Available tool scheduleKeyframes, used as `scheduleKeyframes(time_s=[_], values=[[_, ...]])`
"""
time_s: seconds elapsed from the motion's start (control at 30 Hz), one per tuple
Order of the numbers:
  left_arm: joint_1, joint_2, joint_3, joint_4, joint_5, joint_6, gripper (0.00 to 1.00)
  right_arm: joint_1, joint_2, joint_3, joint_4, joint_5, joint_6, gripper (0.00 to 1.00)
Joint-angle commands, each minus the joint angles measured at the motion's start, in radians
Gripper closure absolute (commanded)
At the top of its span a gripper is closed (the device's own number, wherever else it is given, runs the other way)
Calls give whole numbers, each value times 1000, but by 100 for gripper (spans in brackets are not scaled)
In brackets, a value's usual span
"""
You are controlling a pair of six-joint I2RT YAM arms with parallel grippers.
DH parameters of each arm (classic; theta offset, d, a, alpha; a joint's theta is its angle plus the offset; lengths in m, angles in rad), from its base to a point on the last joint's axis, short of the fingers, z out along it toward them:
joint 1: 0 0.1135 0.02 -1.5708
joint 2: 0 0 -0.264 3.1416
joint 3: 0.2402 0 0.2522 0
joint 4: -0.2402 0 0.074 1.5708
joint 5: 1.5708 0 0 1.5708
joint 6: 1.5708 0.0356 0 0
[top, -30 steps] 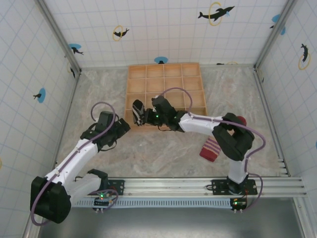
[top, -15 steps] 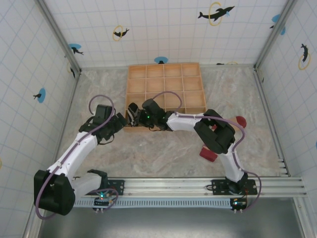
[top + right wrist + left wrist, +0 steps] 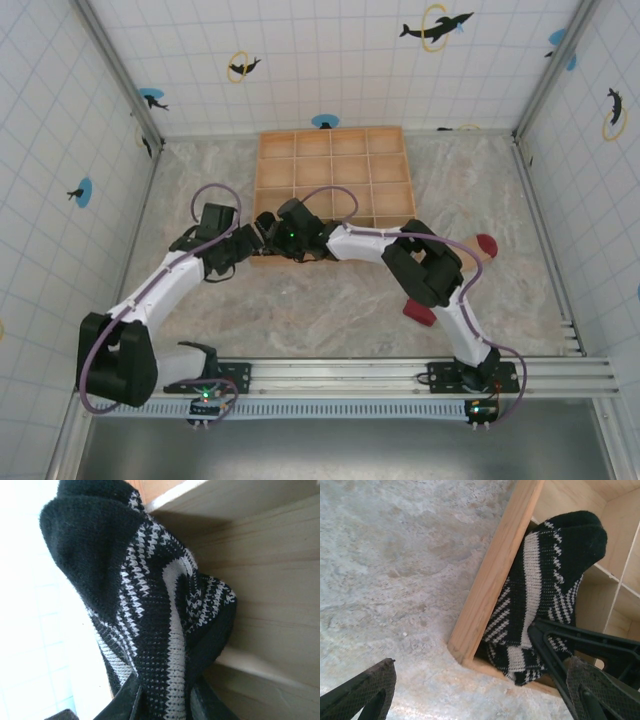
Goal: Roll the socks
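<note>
OK, top view: R gripper [image 3: 272, 232] pinches the striped sock [image 3: 262, 222] at the tray [image 3: 390, 180] corner; tan sock [image 3: 418, 312] lies under the R arm, well apart. L wrist: L gripper [image 3: 480, 680] wide, sock draped over the tray wall. R wrist: pinch looks firm. I'd close L on the free end, w/o snagging wood.
</note>
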Motion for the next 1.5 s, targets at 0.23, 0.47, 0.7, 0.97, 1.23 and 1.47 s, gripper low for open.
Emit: scheduleKeyframes(time_s=[0.23,0.47,0.7,0.97,1.23,1.47], values=[[5,133,65,71,23,36,12,-9,101,89,-246,-84,-3,97],[6,233,90,94,30,41,13,-9,123,102,-222,-82,0,92],[6,310,104,104,17,41,15,-9,114,101,-197,-87,-13,83],[5,379,142,45,-38,40,16,-7,72,100,-192,-65,-55,64],[5,390,126,45,-45,44,17,-6,-7,59,-183,-45,-82,55],[6,377,129,44,-34,54,18,6,-55,-7,-127,-35,-119,49]])
